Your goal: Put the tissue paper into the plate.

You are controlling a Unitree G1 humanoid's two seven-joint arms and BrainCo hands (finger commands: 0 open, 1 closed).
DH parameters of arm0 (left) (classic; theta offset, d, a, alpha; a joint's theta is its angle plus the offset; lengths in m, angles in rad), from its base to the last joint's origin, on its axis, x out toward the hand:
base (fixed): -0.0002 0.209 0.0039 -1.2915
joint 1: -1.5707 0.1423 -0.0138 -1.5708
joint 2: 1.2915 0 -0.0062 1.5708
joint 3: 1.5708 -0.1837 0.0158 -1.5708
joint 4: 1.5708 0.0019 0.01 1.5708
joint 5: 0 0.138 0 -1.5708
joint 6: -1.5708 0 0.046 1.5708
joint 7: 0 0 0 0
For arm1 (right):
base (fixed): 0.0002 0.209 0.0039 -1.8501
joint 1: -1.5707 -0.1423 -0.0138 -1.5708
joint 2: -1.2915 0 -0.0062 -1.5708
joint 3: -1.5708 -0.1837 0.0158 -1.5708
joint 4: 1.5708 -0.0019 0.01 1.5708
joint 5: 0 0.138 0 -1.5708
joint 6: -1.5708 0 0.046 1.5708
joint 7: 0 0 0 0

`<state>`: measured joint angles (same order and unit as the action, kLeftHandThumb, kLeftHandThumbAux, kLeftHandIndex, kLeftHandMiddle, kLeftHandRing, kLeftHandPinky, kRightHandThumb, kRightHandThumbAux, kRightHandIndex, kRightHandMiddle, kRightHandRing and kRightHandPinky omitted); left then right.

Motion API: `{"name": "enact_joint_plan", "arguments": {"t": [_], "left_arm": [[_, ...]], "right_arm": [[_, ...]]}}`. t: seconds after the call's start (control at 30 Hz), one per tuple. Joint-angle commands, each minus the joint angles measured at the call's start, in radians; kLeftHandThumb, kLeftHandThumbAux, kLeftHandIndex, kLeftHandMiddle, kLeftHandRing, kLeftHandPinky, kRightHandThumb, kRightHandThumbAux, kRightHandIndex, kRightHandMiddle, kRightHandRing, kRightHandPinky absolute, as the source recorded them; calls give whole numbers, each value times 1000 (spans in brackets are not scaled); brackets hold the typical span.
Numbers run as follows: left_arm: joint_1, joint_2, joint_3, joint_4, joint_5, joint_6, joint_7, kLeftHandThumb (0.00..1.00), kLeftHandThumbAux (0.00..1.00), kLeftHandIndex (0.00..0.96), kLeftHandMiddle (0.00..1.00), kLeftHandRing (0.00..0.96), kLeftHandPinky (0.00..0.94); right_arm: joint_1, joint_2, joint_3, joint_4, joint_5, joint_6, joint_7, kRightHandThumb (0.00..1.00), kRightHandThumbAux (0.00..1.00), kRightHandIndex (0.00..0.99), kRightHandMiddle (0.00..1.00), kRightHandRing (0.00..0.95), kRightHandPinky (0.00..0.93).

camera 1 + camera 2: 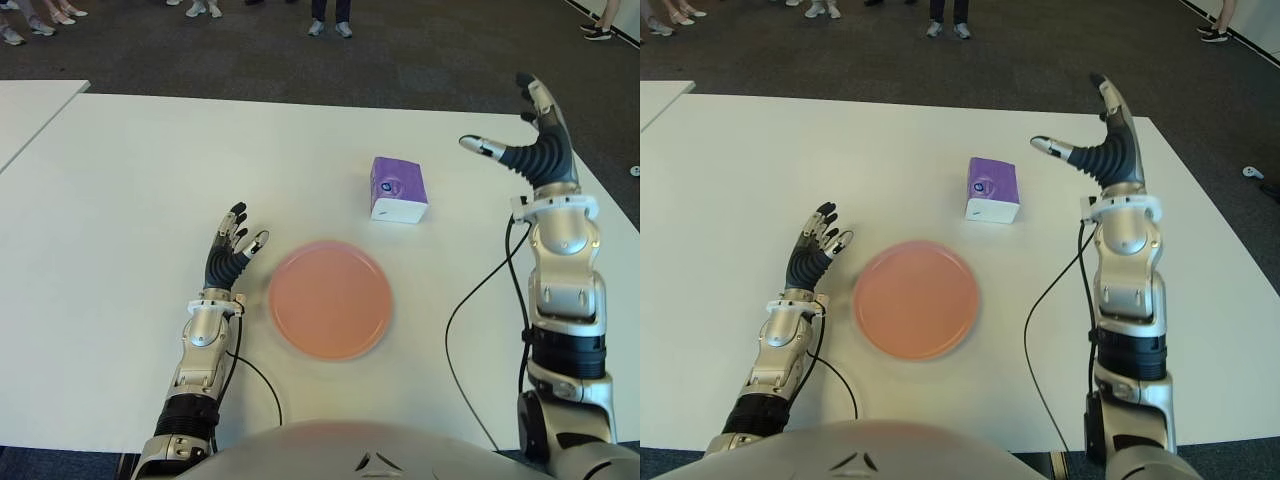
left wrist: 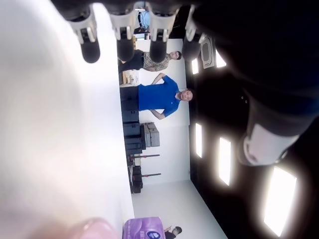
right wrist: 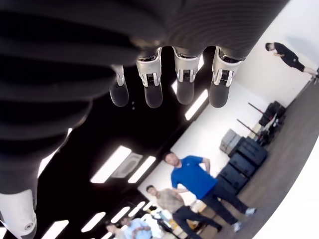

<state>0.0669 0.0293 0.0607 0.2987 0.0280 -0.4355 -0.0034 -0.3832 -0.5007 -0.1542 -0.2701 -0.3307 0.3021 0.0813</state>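
Observation:
A purple and white tissue pack [image 1: 398,190] lies on the white table [image 1: 130,200], just beyond the round pink plate [image 1: 330,299]. The plate holds nothing. My right hand [image 1: 527,125] is raised above the table to the right of the pack, fingers spread and thumb pointing toward it, holding nothing. My left hand [image 1: 236,240] shows just left of the plate, low over the table, its fingers extended and holding nothing. The left wrist view catches a corner of the tissue pack [image 2: 144,228].
A second white table [image 1: 25,110] stands at the far left. Several people's feet [image 1: 330,28] line the dark carpet beyond the far table edge. A black cable [image 1: 470,300] runs across the table beside my right forearm.

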Motion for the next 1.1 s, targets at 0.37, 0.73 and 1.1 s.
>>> {"name": "enact_joint_plan", "arguments": {"t": [0.37,0.73,1.1], "left_arm": [[22,8,8,-12,-15,30,-1,0,568,0,0,0,0],[29,8,10,-21,-10,31,6,0,566,0,0,0,0],[37,6,7,-35,-4,38,9,0,567,0,0,0,0]], "right_arm": [[-350,-56,194,452,-151,-162,-62,224,377,0,0,0,0],[-530,-133,322,888,-267,-469,-180,287,213,0,0,0,0],[-668,-166,463,1184,-421,-631,-374,331,130,0,0,0,0]]}}
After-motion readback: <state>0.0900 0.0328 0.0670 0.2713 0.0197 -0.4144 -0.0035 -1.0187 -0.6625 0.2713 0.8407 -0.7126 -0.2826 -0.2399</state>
